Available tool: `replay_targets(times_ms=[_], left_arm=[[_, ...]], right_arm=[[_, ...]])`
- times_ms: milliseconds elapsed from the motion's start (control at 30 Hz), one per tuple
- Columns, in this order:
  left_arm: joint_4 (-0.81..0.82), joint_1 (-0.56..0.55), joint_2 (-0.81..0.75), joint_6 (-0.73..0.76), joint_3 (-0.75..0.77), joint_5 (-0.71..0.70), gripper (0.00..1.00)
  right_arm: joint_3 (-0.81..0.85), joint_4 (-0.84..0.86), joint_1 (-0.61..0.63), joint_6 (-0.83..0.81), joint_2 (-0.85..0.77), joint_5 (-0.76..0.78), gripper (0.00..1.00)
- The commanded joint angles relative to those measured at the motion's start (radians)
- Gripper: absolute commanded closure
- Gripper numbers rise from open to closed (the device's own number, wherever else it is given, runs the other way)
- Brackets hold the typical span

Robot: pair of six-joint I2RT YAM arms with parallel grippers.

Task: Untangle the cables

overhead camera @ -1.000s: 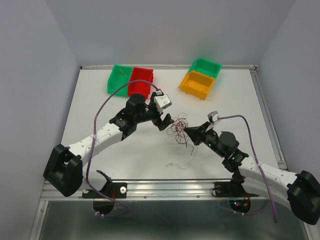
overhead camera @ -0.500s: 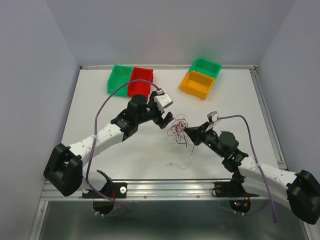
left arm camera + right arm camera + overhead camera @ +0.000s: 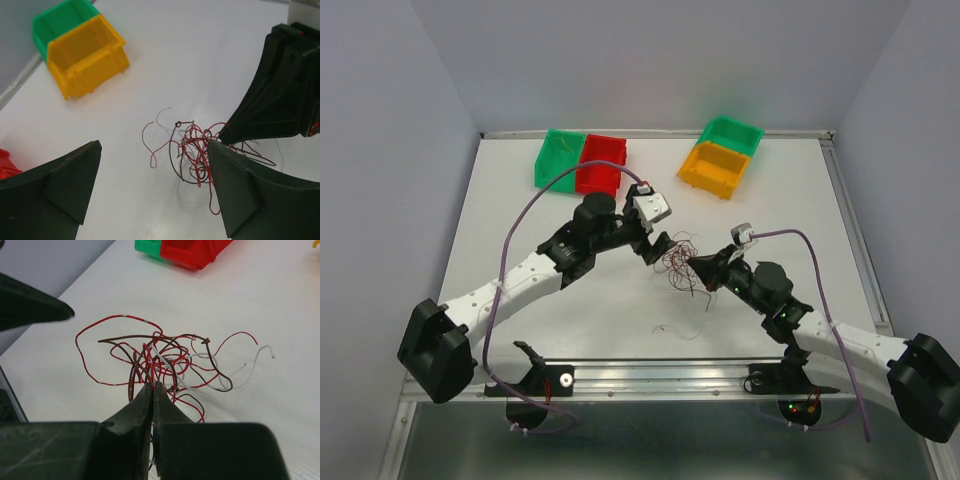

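Observation:
The cables (image 3: 680,262) are a small tangle of red, brown and white wire strands at the table's middle. They also show in the left wrist view (image 3: 197,150) and the right wrist view (image 3: 165,357). My right gripper (image 3: 694,262) is shut on red strands at the tangle's right side; its tips (image 3: 152,385) pinch them. My left gripper (image 3: 658,246) is open just left of the tangle and holds nothing; in its own view (image 3: 155,165) the tangle lies by its right finger (image 3: 240,190).
A green bin (image 3: 558,157) and a red bin (image 3: 600,163) stand at the back left. A green bin (image 3: 732,134) and a yellow bin (image 3: 715,168) stand at the back right. A loose white strand (image 3: 682,329) lies nearer the front edge.
My left gripper has risen a little. My right gripper has stayed shut on the tangle, nearly still.

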Motion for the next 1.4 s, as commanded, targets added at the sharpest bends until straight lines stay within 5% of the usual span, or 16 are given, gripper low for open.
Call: replay_targets(times_ms=[0,167,267,300,333,400,467,833,900,1033,1167,1367], left_arm=[[-0.082,-0.05,0.066,0.043,0.057,0.029,0.04],[-0.1,-0.077,0.133,0.06,0.088,-0.046,0.3],[-0.123,-0.077,0.162,0.068,0.111,-0.043,0.65],[-0.131,-0.077,0.164,0.071,0.114,-0.037,0.93],[-0.131,-0.078,0.164,0.068,0.116,-0.037,1.0],[-0.12,-0.077,0.142,0.067,0.11,-0.058,1.0],[-0.096,-0.078,0.112,0.056,0.087,-0.107,1.0],[-0.027,-0.077,-0.167,0.013,0.005,-0.169,1.0],[-0.027,-0.077,-0.189,0.014,-0.007,-0.134,1.0],[-0.051,-0.077,-0.151,0.011,0.013,-0.114,1.0],[-0.062,-0.077,-0.102,0.022,0.024,-0.071,1.0],[-0.056,-0.077,-0.079,0.01,0.033,-0.083,1.0]], right_arm=[[0.07,0.07,-0.002,-0.016,0.002,0.009,0.99],[0.067,0.07,0.0,-0.016,-0.002,0.012,0.99],[0.063,0.072,-0.002,-0.019,-0.01,0.015,0.99],[0.061,0.07,-0.002,-0.019,-0.013,0.021,0.98],[0.058,0.07,-0.002,-0.021,-0.015,0.024,0.93],[0.051,0.069,0.0,-0.019,-0.022,0.065,0.76],[0.046,0.059,-0.002,0.002,-0.027,0.128,0.72],[0.169,-0.295,-0.002,0.18,0.073,0.815,0.7],[0.147,-0.263,-0.003,0.128,0.053,0.718,0.66],[0.019,-0.007,-0.002,0.025,-0.045,0.382,0.23],[-0.064,0.202,-0.003,-0.056,-0.131,0.083,0.12],[-0.051,0.277,-0.002,-0.107,-0.078,-0.302,0.05]])
